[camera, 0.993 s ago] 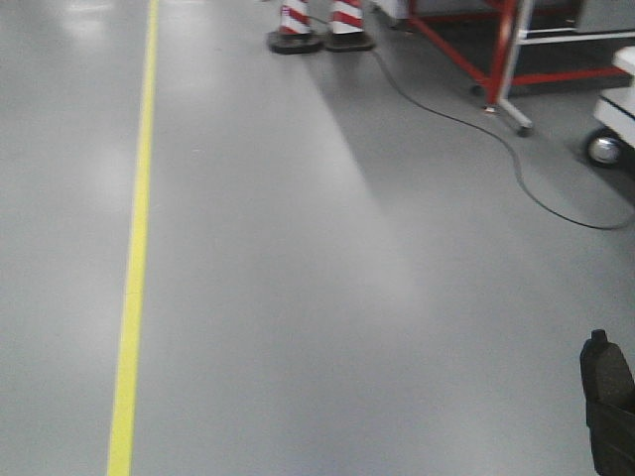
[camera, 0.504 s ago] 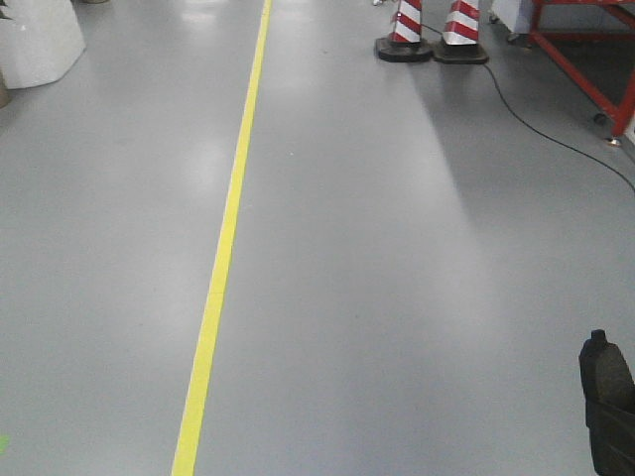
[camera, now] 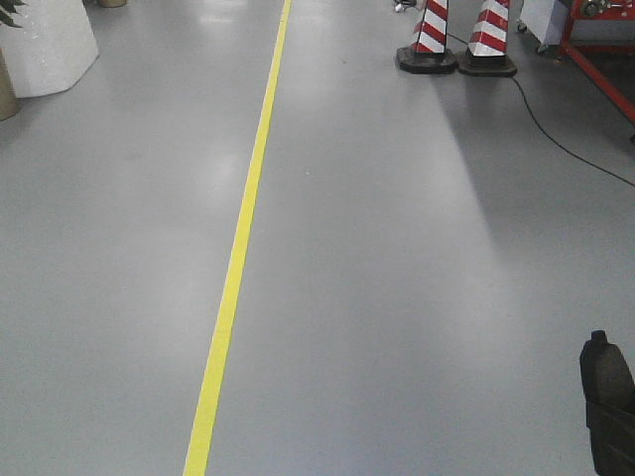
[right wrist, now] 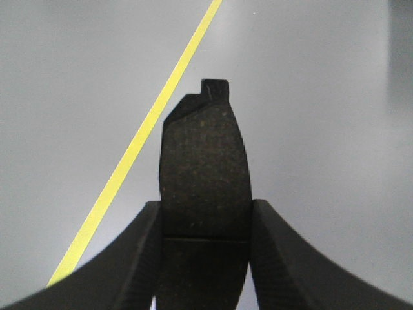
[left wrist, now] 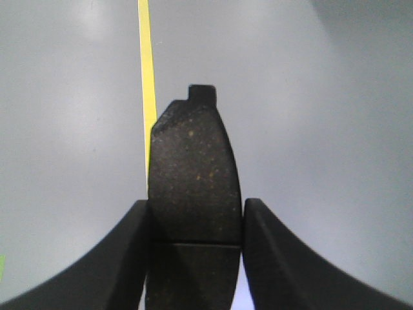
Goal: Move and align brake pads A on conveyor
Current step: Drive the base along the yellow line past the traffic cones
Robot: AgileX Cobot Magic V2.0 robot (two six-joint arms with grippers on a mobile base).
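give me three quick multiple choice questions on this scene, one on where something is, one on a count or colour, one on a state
1. Where are the striped cones in the front view?
A. top right
B. bottom left
C. centre

2. What colour is the floor line?
A. red
B. yellow
C. blue

3. What is the left gripper doing?
A. open and empty
B. shut on a cone
C. shut on a brake pad

Key:
1 A: the two cones stand at the top right, by a red frame.
2 B: the line on the grey floor is yellow.
3 C: in the left wrist view the left gripper has its jaws against both sides of a dark brake pad; the right gripper likewise grips a pad.
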